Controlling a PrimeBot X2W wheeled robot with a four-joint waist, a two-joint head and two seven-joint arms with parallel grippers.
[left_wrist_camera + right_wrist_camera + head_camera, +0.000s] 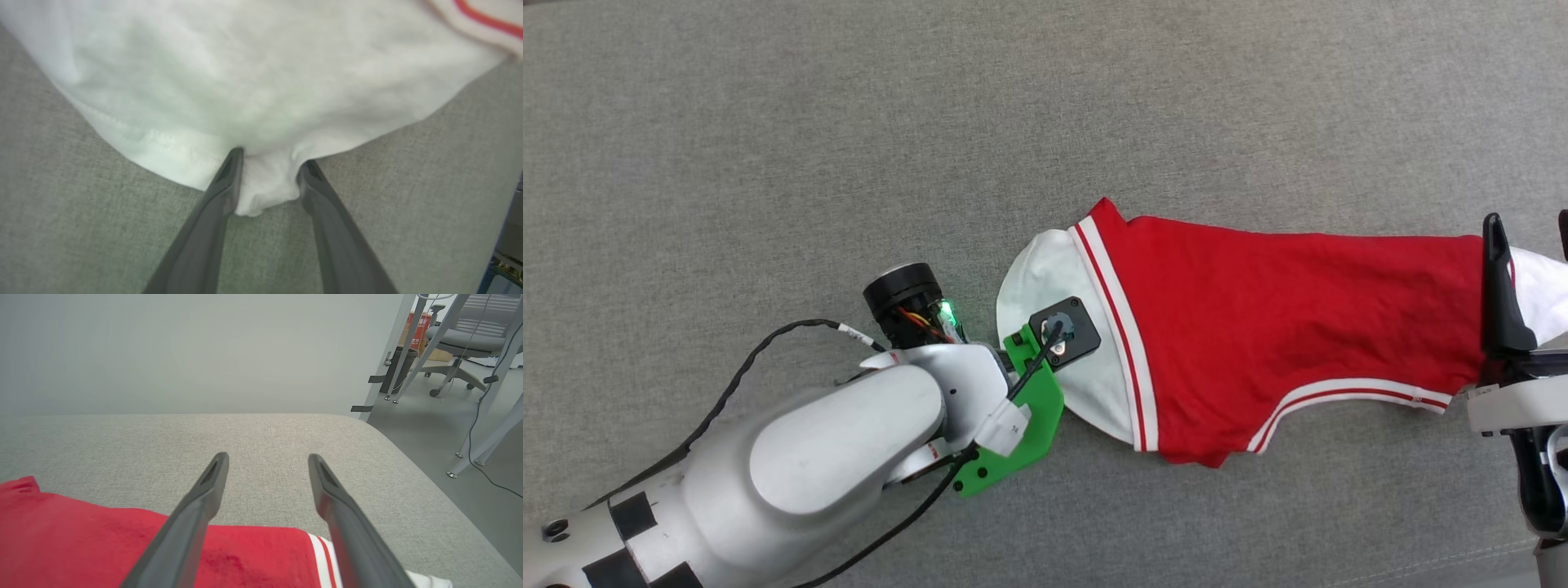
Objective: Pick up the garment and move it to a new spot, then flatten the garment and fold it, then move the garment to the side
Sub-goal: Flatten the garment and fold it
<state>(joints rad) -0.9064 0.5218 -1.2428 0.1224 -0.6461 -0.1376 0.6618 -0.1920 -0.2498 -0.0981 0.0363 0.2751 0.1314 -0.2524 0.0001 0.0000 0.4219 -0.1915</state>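
Garment (1258, 327) on padded surface (849, 122)

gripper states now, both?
Left gripper: closing on the garment, at its white sleeve.
Right gripper: open, holding nothing.

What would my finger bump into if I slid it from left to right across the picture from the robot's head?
Pale left arm → shirt's white sleeve → shirt's red middle → right gripper, at the picture's right edge.
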